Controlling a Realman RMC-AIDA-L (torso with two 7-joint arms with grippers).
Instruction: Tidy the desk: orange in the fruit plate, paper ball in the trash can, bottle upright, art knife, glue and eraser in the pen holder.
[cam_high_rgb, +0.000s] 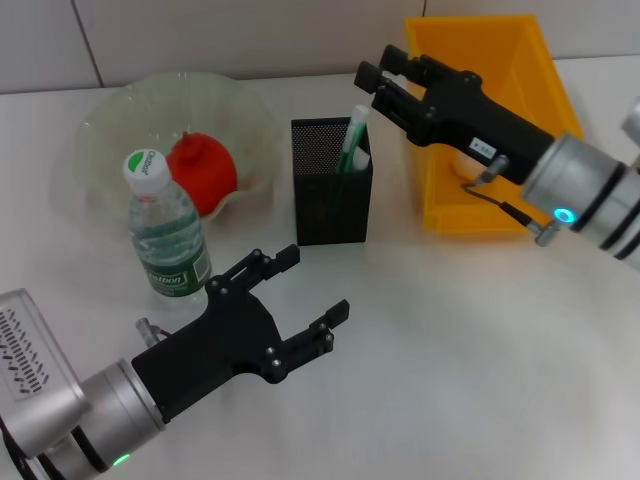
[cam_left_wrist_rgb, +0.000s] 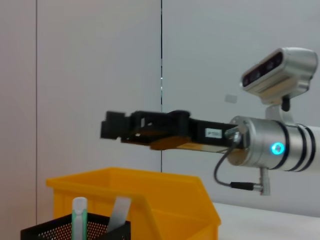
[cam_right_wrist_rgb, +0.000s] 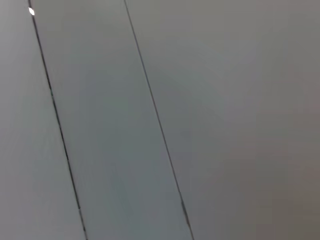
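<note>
Bottle (cam_high_rgb: 165, 225) upright; glue (cam_high_rgb: 353, 140) prob. vertical in holder (cam_high_rgb: 331, 185).

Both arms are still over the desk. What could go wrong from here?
1. The open left claw sits low beside the upright clear plastic bottle with the green label; a sideways swing could topple it.
2. The right claw hangs just above the black mesh pen holder, by the yellow plastic bin; descending could clip the holder's rim or protruding contents.

The left gripper (cam_high_rgb: 300, 290) hangs at seven o'clock, fingers spread (pointing toward two). The right gripper (cam_high_rgb: 383, 70) reaches in from three o'clock.
</note>
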